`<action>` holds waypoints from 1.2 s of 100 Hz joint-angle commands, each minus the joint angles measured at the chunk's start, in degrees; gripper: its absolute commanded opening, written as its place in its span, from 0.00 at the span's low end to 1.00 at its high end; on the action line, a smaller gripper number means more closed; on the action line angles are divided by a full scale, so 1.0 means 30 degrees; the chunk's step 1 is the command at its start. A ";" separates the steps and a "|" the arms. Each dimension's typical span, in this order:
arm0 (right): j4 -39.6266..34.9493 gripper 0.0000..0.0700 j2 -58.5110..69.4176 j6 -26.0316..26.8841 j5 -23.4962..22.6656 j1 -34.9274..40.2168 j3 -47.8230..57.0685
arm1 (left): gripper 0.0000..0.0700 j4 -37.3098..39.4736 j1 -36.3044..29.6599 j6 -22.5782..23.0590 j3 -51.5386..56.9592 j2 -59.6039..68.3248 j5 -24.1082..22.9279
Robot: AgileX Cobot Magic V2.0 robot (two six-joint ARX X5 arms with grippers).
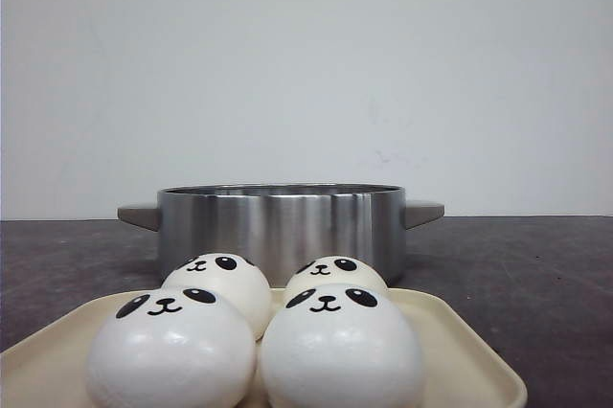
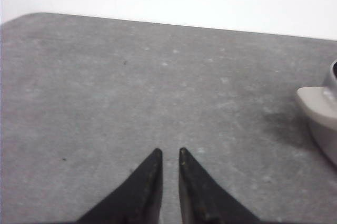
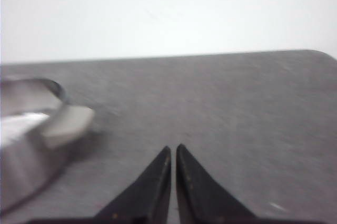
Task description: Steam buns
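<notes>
Waiting on the cream tray [image 1: 460, 351], the four buns [image 1: 340, 351] sat just before the steel pot [image 1: 278, 226], none moved yet. The left gripper [image 2: 169, 153] and right gripper [image 3: 173, 149] hovered nearly closed, empty, over the grey speckled table [image 2: 105, 92]; next, probably open and reach. A white wall [image 1: 306, 63] stood behind.

Plain white wall [image 1: 306, 63] behind a dark, seemingly speckled grey table [image 1: 536, 274].

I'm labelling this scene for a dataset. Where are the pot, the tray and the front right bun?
pot [image 1: 278, 226]: front view, on its steel side wall.
tray [image 1: 460, 351]: front view, on its bare right rim.
front right bun [image 1: 340, 351]: front view, on the dome below the face.
</notes>
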 commanded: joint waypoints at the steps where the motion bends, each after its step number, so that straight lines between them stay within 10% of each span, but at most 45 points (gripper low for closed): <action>1: 0.0597 0.01 -0.0007 0.0852 -0.0780 0.0066 -0.0022 | 0.01 0.0015 0.0036 -0.1137 -0.0350 -0.0022 0.0095; 26: 0.2127 0.01 -0.0007 0.0831 -0.1188 0.0058 -0.0022 | 0.02 -0.0204 0.0036 -0.7176 -0.0168 -0.0022 0.0729; 51: 0.3235 0.01 0.0000 0.1158 -0.1166 0.0058 -0.0022 | 0.01 0.0903 0.0036 -1.3012 0.0437 -0.0022 0.6921; 64: 0.5399 0.01 -0.0007 0.4809 -0.1173 0.0058 0.0015 | 0.02 0.1355 0.0036 -1.4389 0.1239 -0.0015 0.9187; 77: 0.8043 0.01 0.0095 0.8393 -0.1443 0.0066 0.1894 | 0.02 -0.0495 0.0036 -1.2393 0.4670 0.0721 0.9041; 98: -0.2805 0.00 0.4087 0.3191 -0.3869 0.0066 1.1366 | 0.02 -0.4692 0.0029 -0.4707 1.3435 0.6339 0.7963; 120: -0.8400 0.00 0.8218 -0.0991 -0.3832 0.0066 1.7894 | 0.02 -0.5632 -0.0984 -0.0597 2.0291 1.0907 0.7074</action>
